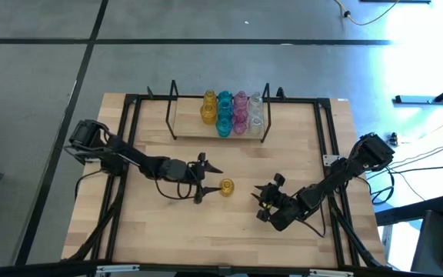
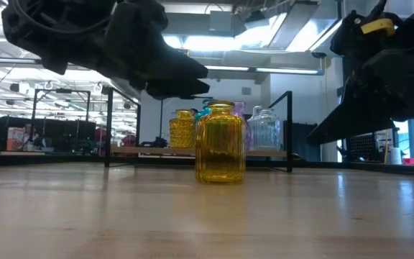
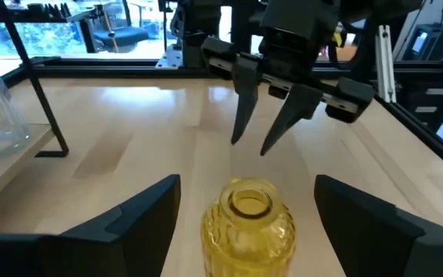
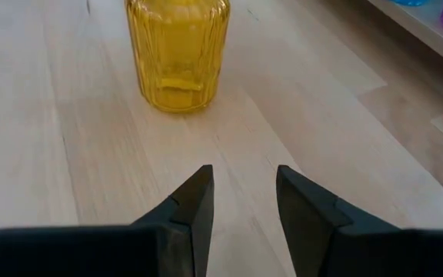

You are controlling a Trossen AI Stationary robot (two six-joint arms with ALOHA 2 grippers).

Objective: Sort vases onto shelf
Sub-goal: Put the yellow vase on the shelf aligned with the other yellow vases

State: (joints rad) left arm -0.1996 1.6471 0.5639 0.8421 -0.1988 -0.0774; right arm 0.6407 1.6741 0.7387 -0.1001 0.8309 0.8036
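Observation:
A yellow vase [image 1: 227,187] stands upright on its base in the middle of the table, also in the low view [image 2: 221,143], the left wrist view [image 3: 248,228] and the right wrist view [image 4: 178,51]. My left gripper [image 1: 208,178] is open; its fingers are just short of the vase [image 3: 248,208], to its left and above its top, without touching it. My right gripper [image 1: 266,201] is open and empty to the vase's right [image 4: 243,201]. The shelf [image 1: 220,127] at the table's far side holds yellow [image 1: 208,108], teal [image 1: 224,114], pink [image 1: 240,111] and clear [image 1: 256,112] vases.
A black metal frame [image 1: 325,146] runs around the wooden tabletop. Bare wood lies in front of the shelf and toward the near edge. My right gripper shows in the left wrist view [image 3: 271,127], beyond the vase.

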